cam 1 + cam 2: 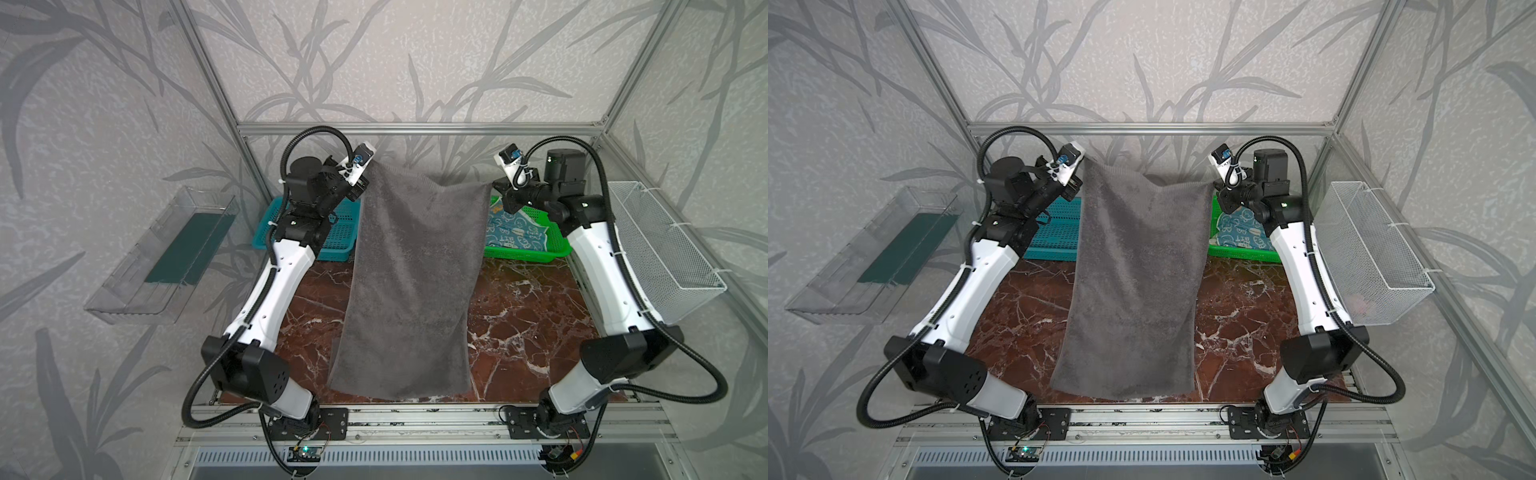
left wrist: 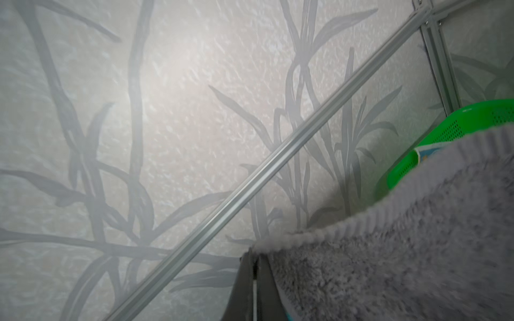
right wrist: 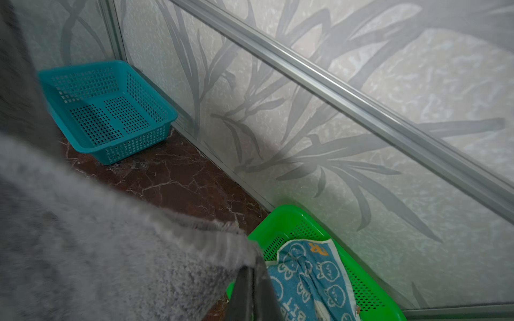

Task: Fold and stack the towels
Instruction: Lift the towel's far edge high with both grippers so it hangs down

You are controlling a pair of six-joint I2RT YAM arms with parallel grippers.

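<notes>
A large dark grey towel (image 1: 411, 282) (image 1: 1136, 282) hangs lengthwise over the marble table, held up by its two far corners. Its near end rests on the table by the front edge. My left gripper (image 1: 365, 176) (image 1: 1080, 178) (image 2: 254, 254) is shut on the far left corner of the grey towel (image 2: 389, 250). My right gripper (image 1: 495, 187) (image 1: 1217, 187) (image 3: 254, 266) is shut on the far right corner of the grey towel (image 3: 97, 250). A teal-blue and cream bunny-printed towel (image 1: 519, 232) (image 1: 1241, 232) (image 3: 311, 278) lies crumpled in the green basket (image 1: 557, 245) (image 1: 1214, 212) (image 3: 361, 278) (image 2: 459, 119).
An empty teal basket (image 1: 332, 237) (image 1: 1054, 232) (image 3: 111, 111) stands at the far left of the marble table (image 1: 528, 332). A clear plastic bin (image 1: 166, 257) is fixed on the left wall and a white wire basket (image 1: 660, 253) on the right. An aluminium rail (image 1: 415, 126) runs along the back.
</notes>
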